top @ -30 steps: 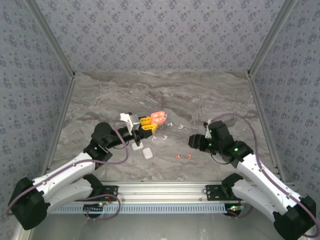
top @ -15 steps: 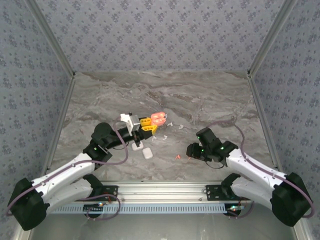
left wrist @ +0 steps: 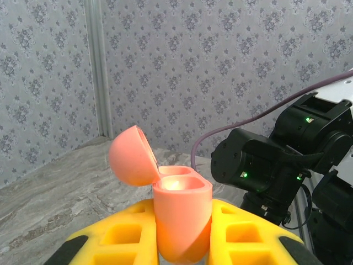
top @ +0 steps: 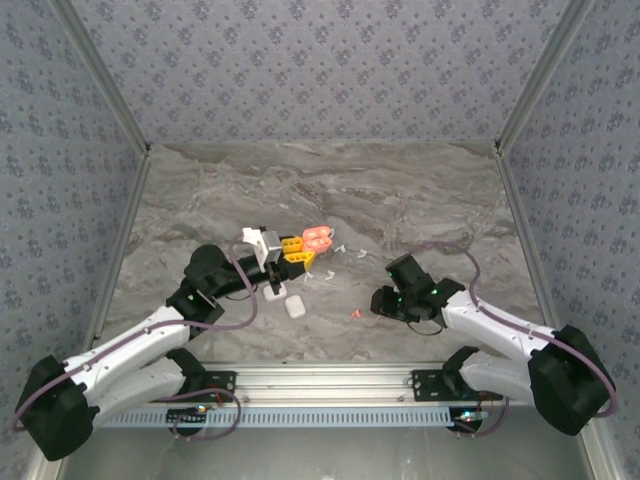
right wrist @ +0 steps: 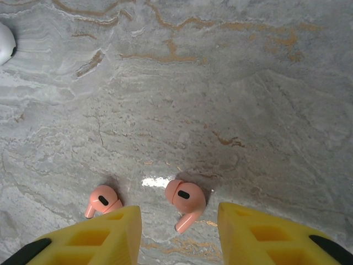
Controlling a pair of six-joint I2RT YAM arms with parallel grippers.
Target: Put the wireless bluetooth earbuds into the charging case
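Note:
An orange-pink charging case [left wrist: 182,221] stands upright with its lid [left wrist: 132,155] flipped open, and my left gripper [left wrist: 182,243] is shut on its body. From above, that case [top: 318,236] sits at the tip of the left gripper [top: 298,252]. Two orange-red earbuds lie on the marble under my right gripper [right wrist: 179,234], which is open. One earbud [right wrist: 185,199] lies between the yellow fingers [right wrist: 276,234]; the other earbud [right wrist: 102,201] lies just outside the left finger. In the top view the right gripper [top: 380,300] hovers low beside one orange earbud [top: 356,314].
A shut white case [top: 294,306] lies in front of the left gripper and a white earbud shows at the right wrist view's edge. Small white earbuds [top: 325,272] are scattered near the held case. Patterned walls enclose the marble table [top: 420,190].
My right gripper has moved down over the two orange earbuds, covering one of them in the top view. The left arm and the held case have stayed put.

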